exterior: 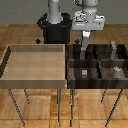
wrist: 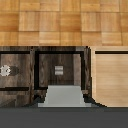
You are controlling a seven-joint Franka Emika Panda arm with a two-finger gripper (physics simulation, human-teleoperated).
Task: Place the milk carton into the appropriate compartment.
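Exterior view: the tool hangs over the far cell on the exterior view's left side of the dark brown divided bin. Its fingertips merge with a pale upright shape between them, and at this resolution the finger gap cannot be measured.

Wrist view: a pale grey-white sloped form, the gripper's own finger, fills the lower centre of the picture. The milk carton already stands in the far cell on the exterior view's left and is not held above the bin. The dark band along the picture's lower edge cuts off the tool's body.

The compartment at the wrist view's centre is the near cell on the exterior view's left, dark and streaked. A small grey block lies on its floor; its shape is too blurred to name. In the neighbouring cell a small pale round object is cut by the picture's edge and cannot be identified.

In the exterior view, small grey pieces sit in the cells: one in the near cell on the exterior view's left, one in the near cell on the right, one standing in the far right cell.

The light tan tray adjoins the divided bin. Both stand on thin legs above a wooden floor.
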